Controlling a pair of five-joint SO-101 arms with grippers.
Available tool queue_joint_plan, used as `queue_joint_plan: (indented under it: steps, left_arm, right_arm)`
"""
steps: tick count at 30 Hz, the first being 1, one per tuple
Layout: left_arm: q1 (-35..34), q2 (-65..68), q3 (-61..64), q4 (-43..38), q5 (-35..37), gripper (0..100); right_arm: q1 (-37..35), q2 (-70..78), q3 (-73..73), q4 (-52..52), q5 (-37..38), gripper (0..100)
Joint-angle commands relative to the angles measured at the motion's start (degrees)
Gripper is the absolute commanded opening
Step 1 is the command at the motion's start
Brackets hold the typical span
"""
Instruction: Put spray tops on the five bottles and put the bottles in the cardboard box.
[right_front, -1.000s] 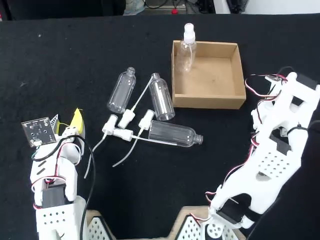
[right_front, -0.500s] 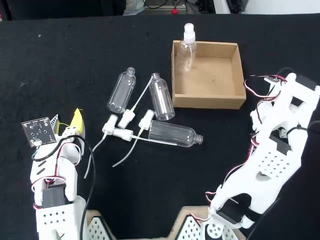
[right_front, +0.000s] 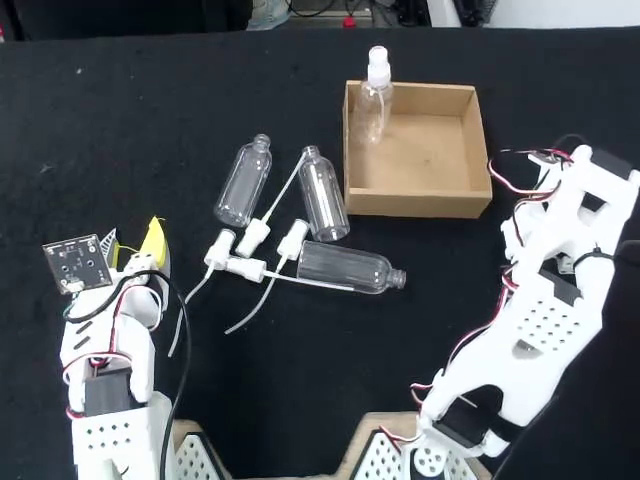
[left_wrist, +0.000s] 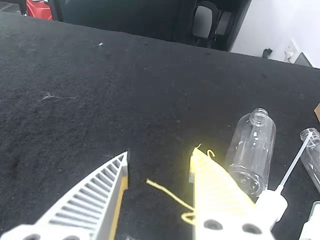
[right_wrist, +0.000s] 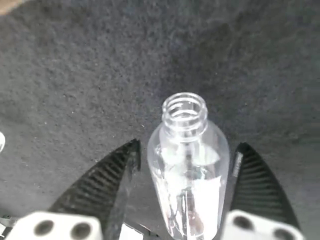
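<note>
Right gripper (right_wrist: 187, 145) closing around uncapped bottle (right_wrist: 186, 167), neck outward awaiting top; left gripper (left_wrist: 160, 152) part open, empty, near spray tops (right_front: 253, 238).

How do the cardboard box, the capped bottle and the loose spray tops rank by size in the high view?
1. cardboard box, largest
2. capped bottle
3. spray tops, smallest; they look alike among themselves

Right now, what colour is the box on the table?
The cardboard box is plain brown, seen best in the high view.
</note>
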Motion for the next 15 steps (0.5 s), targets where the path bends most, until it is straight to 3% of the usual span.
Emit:
queue_joint_plan:
  steps: [1,11,15]
  left_arm:
    - [0.6,-0.8,1.1,0.2,-0.7,20]
    - [0.6,-0.8,1.1,0.2,-0.7,20]
    - [0.6,-0.8,1.1,0.2,-0.7,20]
  right_arm:
    - [0.4,-0.9,-3.1,1.8,0.8,17.5]
    - [5.5,-0.7,-13.0,1.8,0.5,14.5]
    - [6.9,-0.5,-12.6,1.8,-3.3,14.7]
